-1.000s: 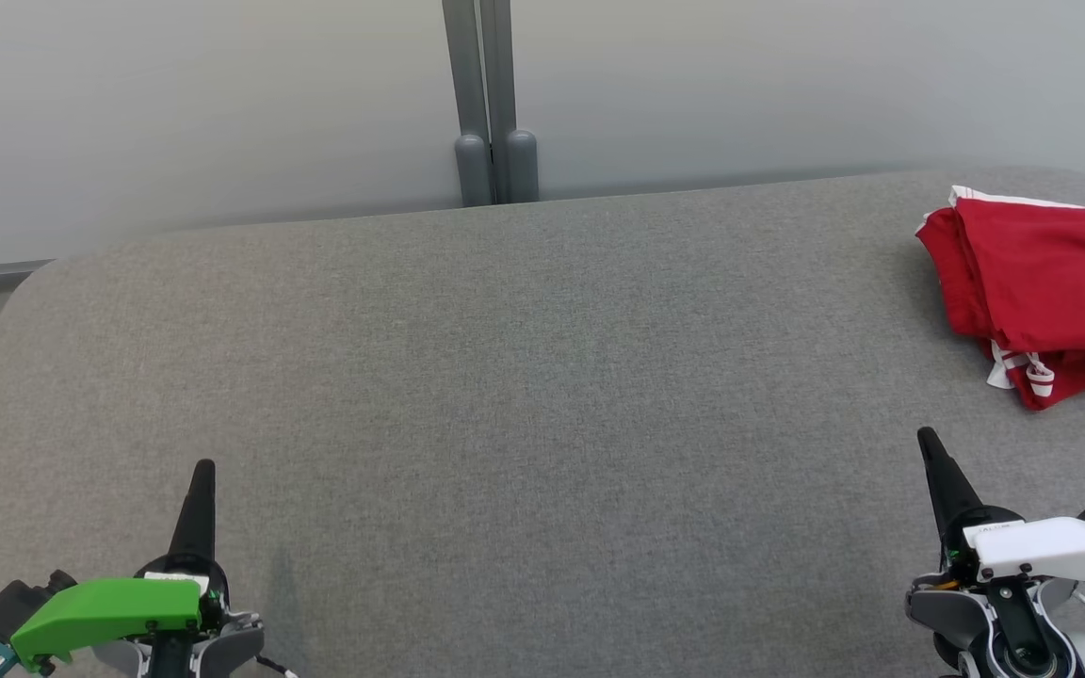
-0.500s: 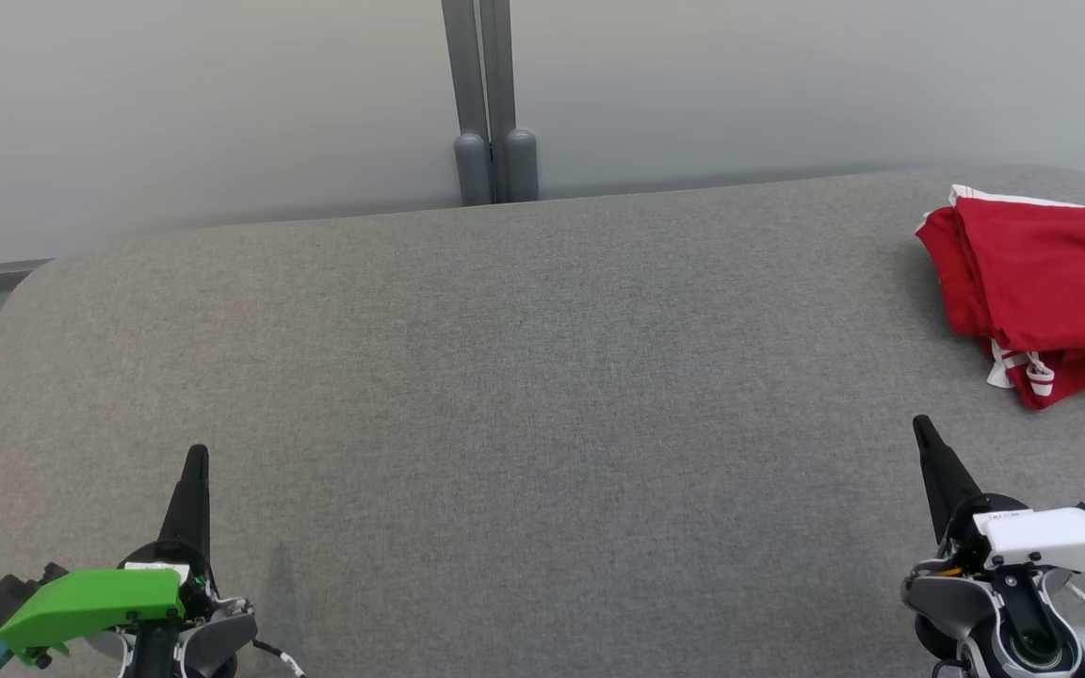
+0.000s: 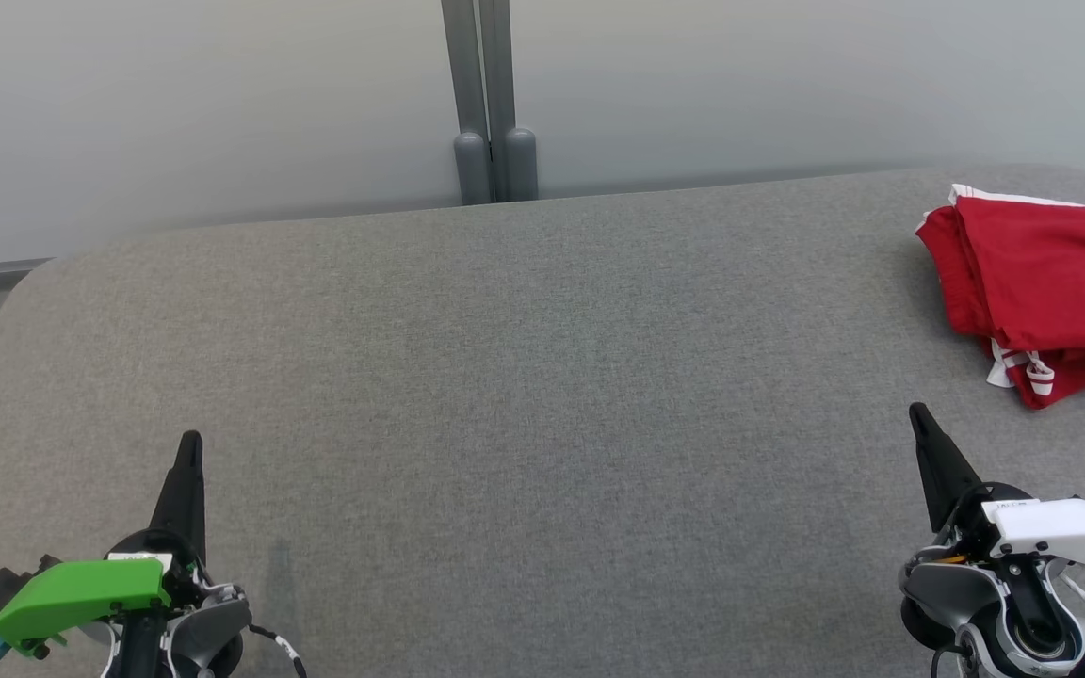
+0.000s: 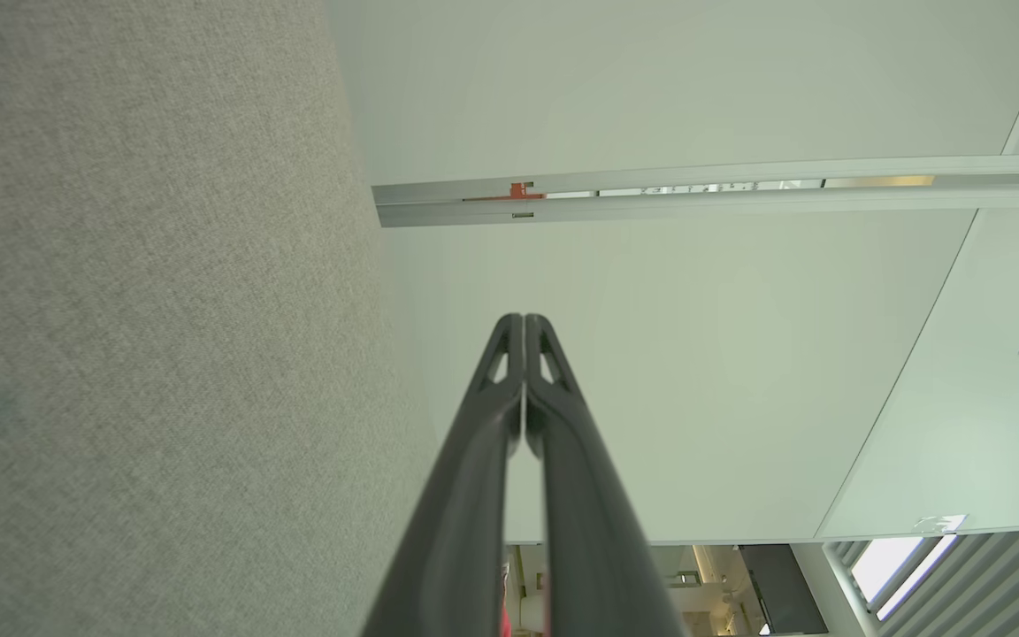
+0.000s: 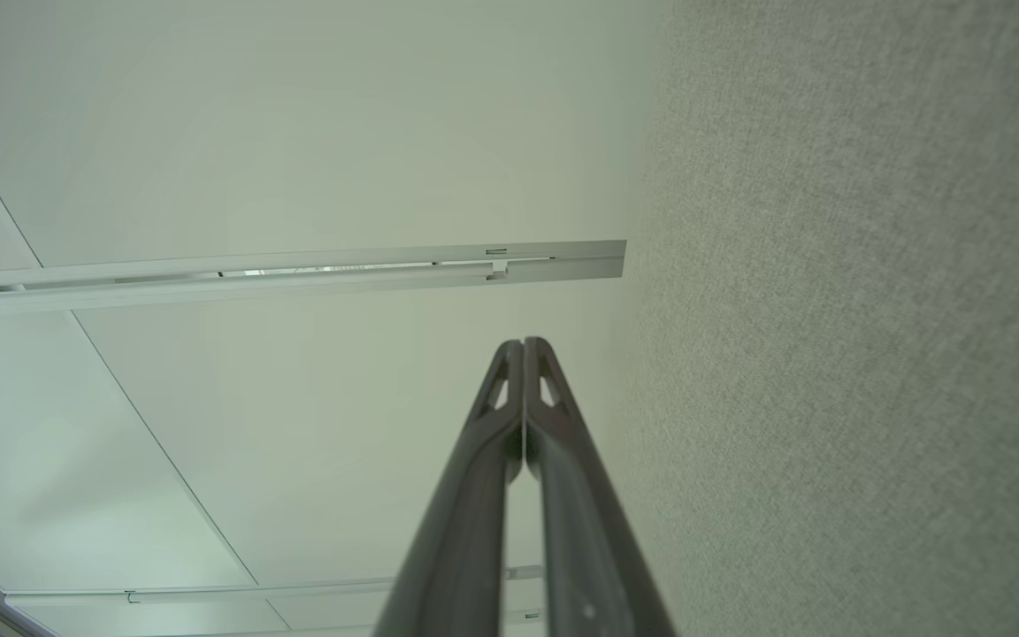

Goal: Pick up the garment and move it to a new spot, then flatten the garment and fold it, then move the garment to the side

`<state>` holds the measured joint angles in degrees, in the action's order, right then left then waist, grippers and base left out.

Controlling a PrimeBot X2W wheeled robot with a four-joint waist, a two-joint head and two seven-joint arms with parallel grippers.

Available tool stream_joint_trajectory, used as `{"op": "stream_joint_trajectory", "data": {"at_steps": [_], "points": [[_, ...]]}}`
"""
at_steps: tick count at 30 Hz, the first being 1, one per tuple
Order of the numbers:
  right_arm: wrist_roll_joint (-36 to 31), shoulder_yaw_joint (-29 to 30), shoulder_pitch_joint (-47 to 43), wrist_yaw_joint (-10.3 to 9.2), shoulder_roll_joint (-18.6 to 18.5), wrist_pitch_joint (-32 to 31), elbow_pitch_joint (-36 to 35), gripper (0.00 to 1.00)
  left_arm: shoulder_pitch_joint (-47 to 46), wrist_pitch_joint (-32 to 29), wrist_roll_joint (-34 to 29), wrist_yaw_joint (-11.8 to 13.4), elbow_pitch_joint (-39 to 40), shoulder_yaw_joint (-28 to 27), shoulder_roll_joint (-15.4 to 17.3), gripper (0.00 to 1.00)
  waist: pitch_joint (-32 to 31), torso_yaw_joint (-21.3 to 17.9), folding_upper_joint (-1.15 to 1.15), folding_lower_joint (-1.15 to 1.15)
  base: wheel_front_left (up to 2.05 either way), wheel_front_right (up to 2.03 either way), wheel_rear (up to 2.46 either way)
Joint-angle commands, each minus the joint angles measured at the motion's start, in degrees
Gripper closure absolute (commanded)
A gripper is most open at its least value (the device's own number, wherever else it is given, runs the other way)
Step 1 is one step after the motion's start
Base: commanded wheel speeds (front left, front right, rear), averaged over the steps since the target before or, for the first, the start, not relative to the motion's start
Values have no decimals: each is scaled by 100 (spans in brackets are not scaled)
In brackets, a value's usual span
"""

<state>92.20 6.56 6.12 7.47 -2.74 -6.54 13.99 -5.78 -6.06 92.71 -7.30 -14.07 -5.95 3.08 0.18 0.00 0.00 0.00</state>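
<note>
The garment (image 3: 1042, 282) is red with white trim and lies folded in a loose bundle at the far right of the grey cushioned surface (image 3: 524, 395), partly cut off by the head view's right edge. My left gripper (image 3: 189, 443) hovers at the lower left, shut and empty. Just below the garment, my right gripper (image 3: 919, 414) hovers at the lower right, also shut and empty. In the left wrist view the left gripper (image 4: 524, 320) has its tips pressed together. The right wrist view shows the right gripper (image 5: 524, 343) the same way.
A pale wall (image 3: 222, 104) with a grey vertical post (image 3: 486, 104) stands behind the surface's far edge. The surface's rounded left corner (image 3: 24, 282) drops off to the floor. In both wrist views the grey fabric runs along one side beside pale wall panels.
Both grippers' fingertips have crept up the head view along with their bodies. The garment has not moved.
</note>
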Motion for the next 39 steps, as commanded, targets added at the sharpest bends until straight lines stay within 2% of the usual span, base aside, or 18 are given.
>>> {"op": "stream_joint_trajectory", "data": {"at_steps": [1,39], "points": [[38,-4,33,3,-26,-21,12,100,-81,-32,21,-35,10,-25,35,100,0,0,0,0,0,0,0],[39,-6,33,3,-26,-20,9,100,-80,-39,-15,-34,9,-49,9,100,0,0,0,0,0,0,0]]}}
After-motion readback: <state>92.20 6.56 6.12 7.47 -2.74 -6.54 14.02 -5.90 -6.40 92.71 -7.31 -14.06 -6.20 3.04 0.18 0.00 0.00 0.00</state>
